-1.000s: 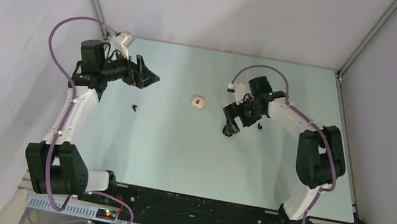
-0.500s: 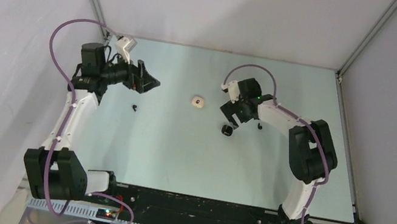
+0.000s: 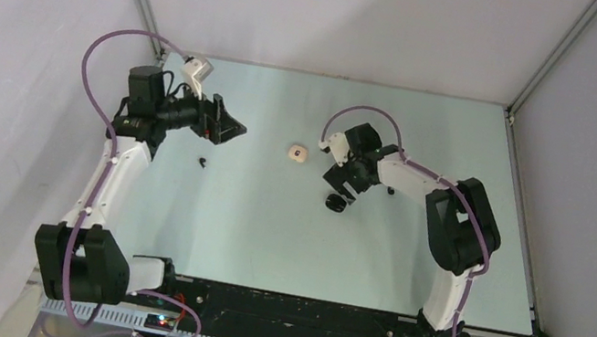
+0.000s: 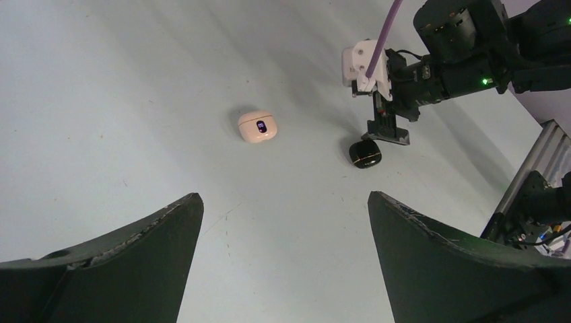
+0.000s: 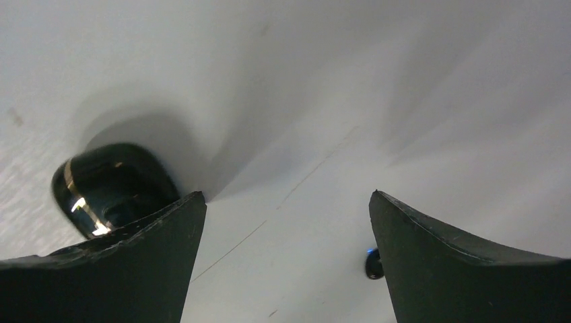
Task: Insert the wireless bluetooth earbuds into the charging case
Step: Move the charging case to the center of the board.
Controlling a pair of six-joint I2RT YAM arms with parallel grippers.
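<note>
Both stand open and empty: the left gripper [image 4: 281, 196] hovers near a black bud [image 3: 202, 161] on the bench [image 3: 264, 237], and the right gripper [image 5: 286, 196] is just beside the black case [image 3: 334, 203], with a second bud [image 5: 374, 264] nearby and the beige case [image 3: 298, 154] between the arms.
</note>
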